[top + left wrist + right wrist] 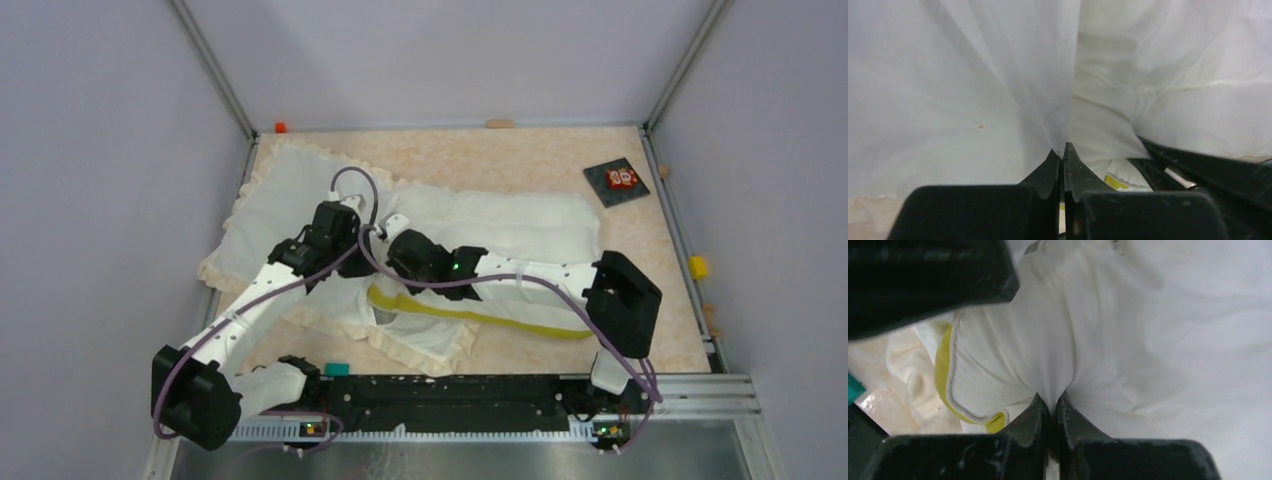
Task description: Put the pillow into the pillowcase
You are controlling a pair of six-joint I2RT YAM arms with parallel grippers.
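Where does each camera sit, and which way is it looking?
Top camera: sits high behind the robot, looks down at the table; shows the left arm, right arm, pillow and pillowcase.
Left wrist camera: rides on the left arm, looks forward along the left gripper, shut on a thin white fold, seemingly the pillowcase.
Right wrist camera: rides on the right arm, looks forward along the right gripper, shut on the pillow beside its yellow band.
Shared: both wrist views show the pillow's yellow band.

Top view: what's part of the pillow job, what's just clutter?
Job: pillow; pillowcase; left hand, shut on the pillowcase; right hand, shut on the pillow.
Clutter: dark card; yellow block; orange piece; teal block.
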